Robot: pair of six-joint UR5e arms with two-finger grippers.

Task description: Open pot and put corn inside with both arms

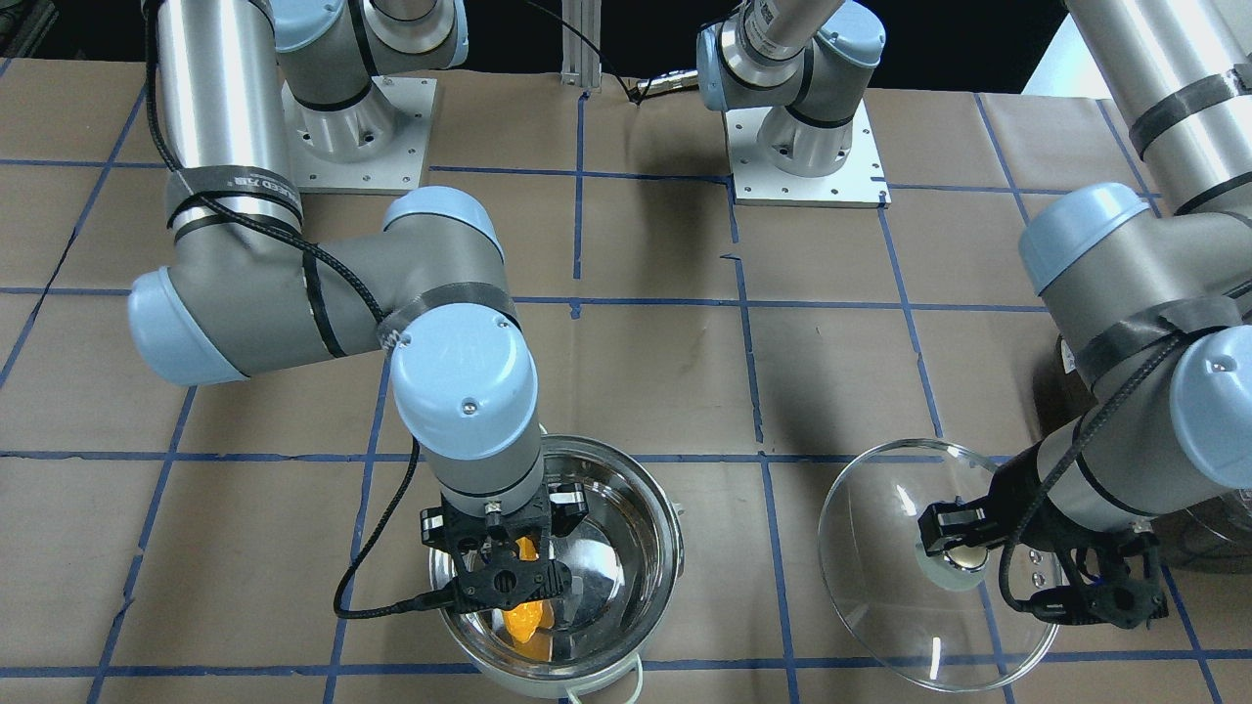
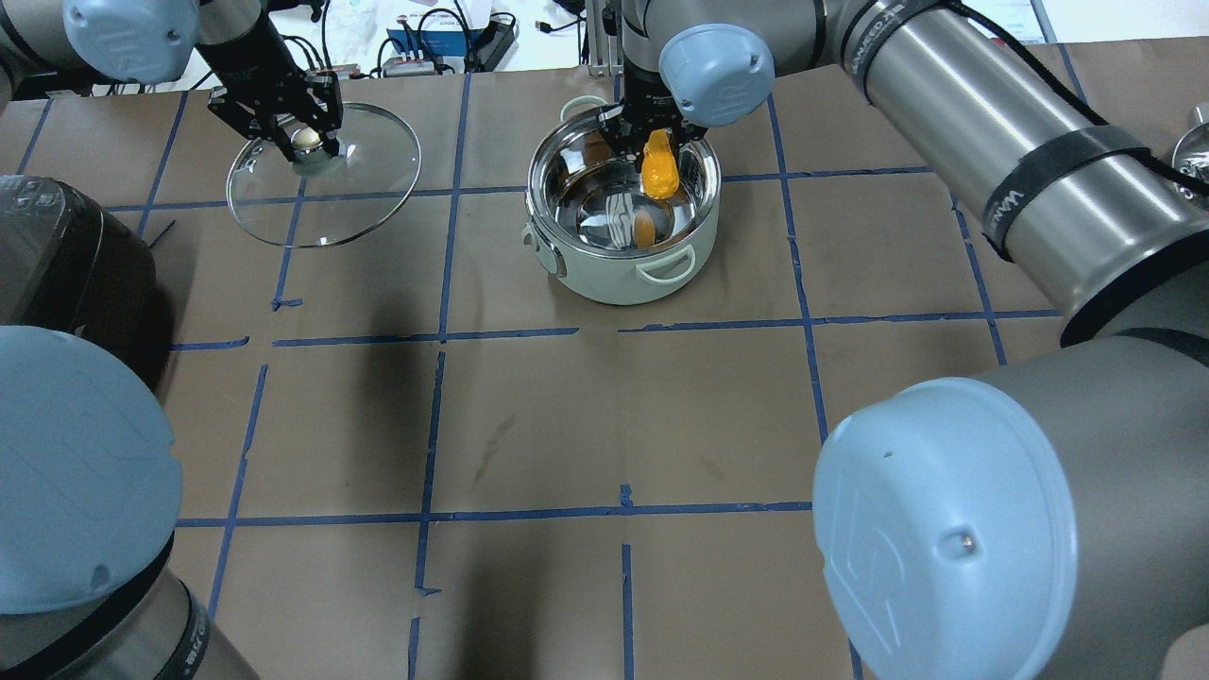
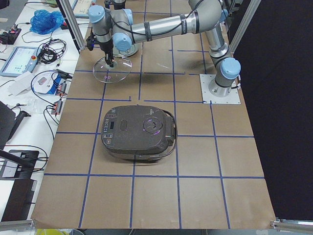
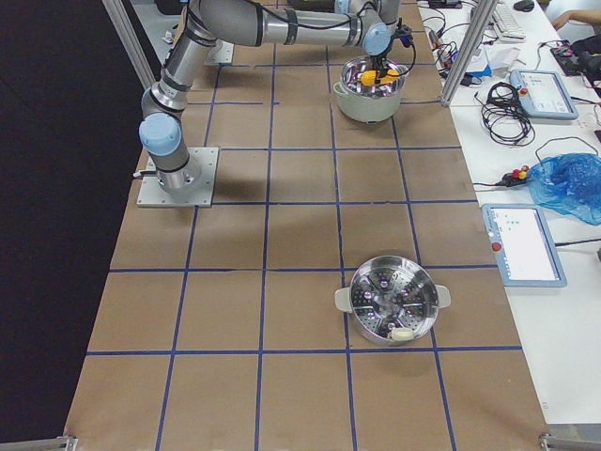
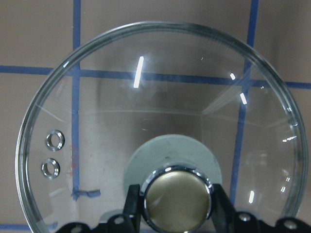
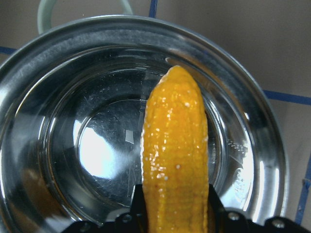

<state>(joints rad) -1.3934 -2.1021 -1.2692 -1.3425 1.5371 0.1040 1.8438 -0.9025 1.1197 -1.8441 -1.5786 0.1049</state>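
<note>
Corn [image 6: 176,155], clamped in the right gripper [image 6: 176,213] (tapered tip down), hangs over the open steel pot [image 6: 252,126] at the table [image 2: 567,425]'s far side. Left gripper [image 5: 176,208] pinches the glass lid [image 5: 160,97]'s knob [image 5: 176,199], well left of the pot.

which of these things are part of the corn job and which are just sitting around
In the job: pot, glass lid held by the left gripper, corn held by the right gripper.
Lying about: rice cooker, steamer pot.

Left claw [image 2: 307,142] and right claw [image 2: 659,146] both hang pointing straight down, jaws part open around what they grip.
</note>
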